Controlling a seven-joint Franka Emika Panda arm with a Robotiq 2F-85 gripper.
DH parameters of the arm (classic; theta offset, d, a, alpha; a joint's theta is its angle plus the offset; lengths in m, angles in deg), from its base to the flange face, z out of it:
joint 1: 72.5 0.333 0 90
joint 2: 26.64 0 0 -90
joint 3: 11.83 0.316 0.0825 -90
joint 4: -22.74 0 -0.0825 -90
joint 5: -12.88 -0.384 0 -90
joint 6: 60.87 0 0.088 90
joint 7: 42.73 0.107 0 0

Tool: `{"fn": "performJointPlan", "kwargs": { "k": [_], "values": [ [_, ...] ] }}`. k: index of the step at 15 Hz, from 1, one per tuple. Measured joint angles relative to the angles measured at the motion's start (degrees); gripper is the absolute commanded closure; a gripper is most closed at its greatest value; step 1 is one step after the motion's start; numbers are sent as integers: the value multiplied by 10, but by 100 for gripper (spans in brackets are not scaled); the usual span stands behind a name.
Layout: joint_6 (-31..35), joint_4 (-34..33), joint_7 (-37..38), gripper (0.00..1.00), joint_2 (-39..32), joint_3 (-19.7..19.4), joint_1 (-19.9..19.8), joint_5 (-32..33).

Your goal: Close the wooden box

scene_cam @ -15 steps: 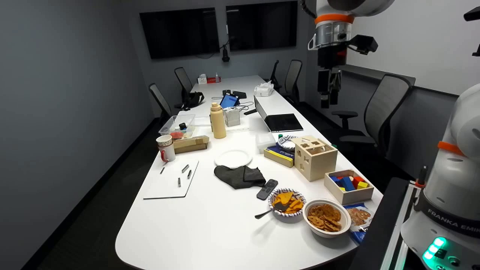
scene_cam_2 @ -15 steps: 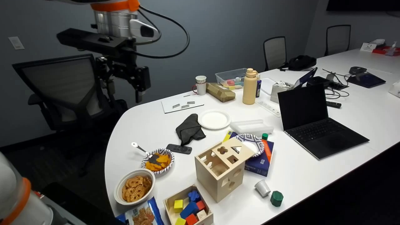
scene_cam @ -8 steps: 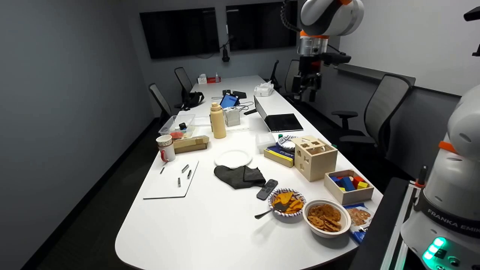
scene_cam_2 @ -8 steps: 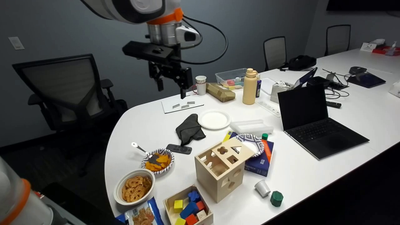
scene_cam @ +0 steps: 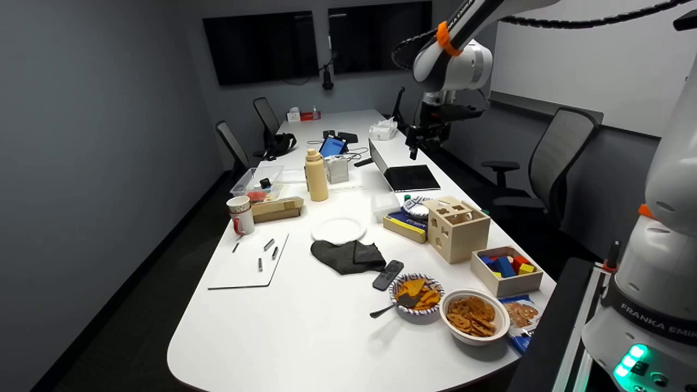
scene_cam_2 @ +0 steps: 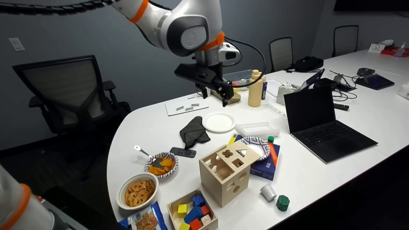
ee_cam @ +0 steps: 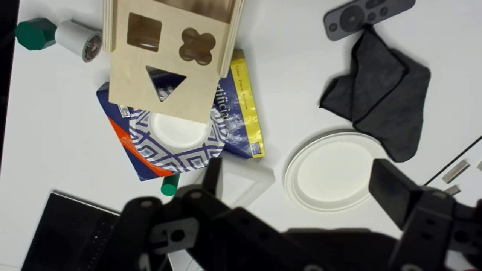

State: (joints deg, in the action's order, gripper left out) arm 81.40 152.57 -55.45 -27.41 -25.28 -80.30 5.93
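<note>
The light-tan wooden box [scene_cam_2: 211, 183] stands upright on the table and shows in both exterior views [scene_cam: 463, 242]. Its lid [scene_cam_2: 235, 151], with flower, triangle and square holes, is slid partway out, leaving part of the top open. In the wrist view the lid [ee_cam: 194, 94] juts out over a patterned paper bowl. My gripper [scene_cam_2: 215, 99] hangs in the air above the table, apart from the box. In the wrist view the gripper [ee_cam: 296, 167] has its jaws wide apart with nothing between them; the box lies at the upper left.
A dark-blue and yellow book-like box [scene_cam_2: 263, 171] with the patterned bowl [scene_cam_2: 255, 147] sits under the lid's end. A block tray [scene_cam_2: 209, 223], a grey cup [scene_cam_2: 268, 192] and a green block [scene_cam_2: 283, 203] stand near the wooden box. A laptop [scene_cam_2: 332, 137] and tall bottle [scene_cam_2: 255, 91] stand farther off.
My arm has swung over the table and come lower, moving right in an exterior view and toward the laptop side. The gripper has stayed open. The wooden box and its lid have not moved.
</note>
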Motion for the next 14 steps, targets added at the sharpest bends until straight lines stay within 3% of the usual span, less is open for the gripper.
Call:
{"fn": "performJointPlan", "kwargs": {
  "k": [7, 14],
  "values": [
    [84, -58, 0, 0, -127, 8, -53, -54],
    [105, -116, 4, 0, -224, 41, -101, -83]
  ]
}}
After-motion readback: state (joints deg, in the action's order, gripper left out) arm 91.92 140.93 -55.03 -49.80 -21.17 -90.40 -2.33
